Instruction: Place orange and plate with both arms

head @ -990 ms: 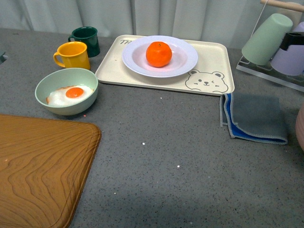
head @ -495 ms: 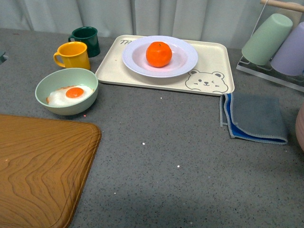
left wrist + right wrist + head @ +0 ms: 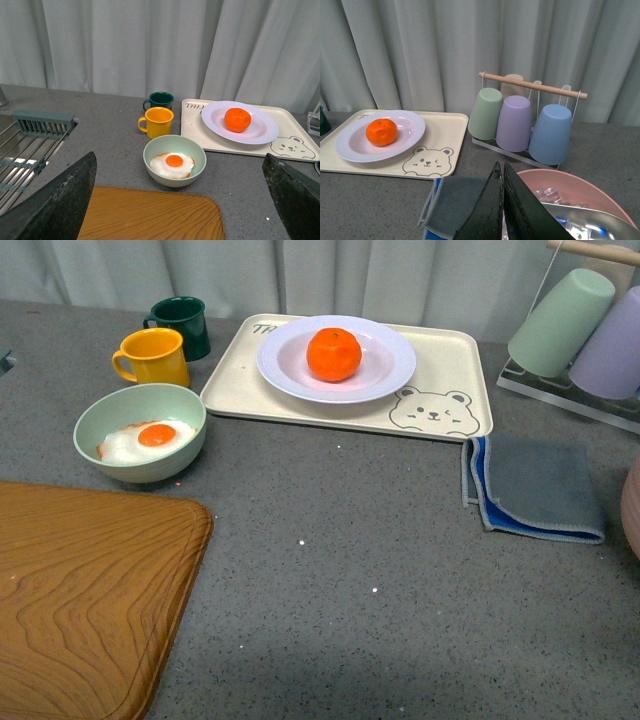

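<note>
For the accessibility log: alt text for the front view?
A bright orange mandarin sits in a round white deep plate on a cream bear-print tray. Nearby on the grey counter: pale green bowl with fried egg. No end effector shows.

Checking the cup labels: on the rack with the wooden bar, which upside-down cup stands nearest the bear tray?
The pale green cup. It is at the rack end beside the bear tray; the lilac cup and blue cup stand farther along.
</note>
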`<control>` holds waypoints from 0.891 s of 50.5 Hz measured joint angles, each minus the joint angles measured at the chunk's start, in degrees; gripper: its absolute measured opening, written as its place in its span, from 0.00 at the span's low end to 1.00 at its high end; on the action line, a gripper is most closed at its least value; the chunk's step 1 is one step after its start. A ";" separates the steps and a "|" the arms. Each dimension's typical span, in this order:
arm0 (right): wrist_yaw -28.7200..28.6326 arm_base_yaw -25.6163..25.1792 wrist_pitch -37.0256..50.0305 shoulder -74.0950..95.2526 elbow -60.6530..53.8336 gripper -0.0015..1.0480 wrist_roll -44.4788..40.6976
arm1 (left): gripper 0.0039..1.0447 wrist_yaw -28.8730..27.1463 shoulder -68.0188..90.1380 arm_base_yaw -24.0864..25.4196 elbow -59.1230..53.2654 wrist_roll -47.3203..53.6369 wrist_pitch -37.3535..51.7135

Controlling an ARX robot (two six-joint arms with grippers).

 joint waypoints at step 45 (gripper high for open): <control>-0.02 0.00 -29.00 -31.74 -1.36 0.01 0.02 | 0.94 0.00 0.00 0.00 0.00 0.00 0.00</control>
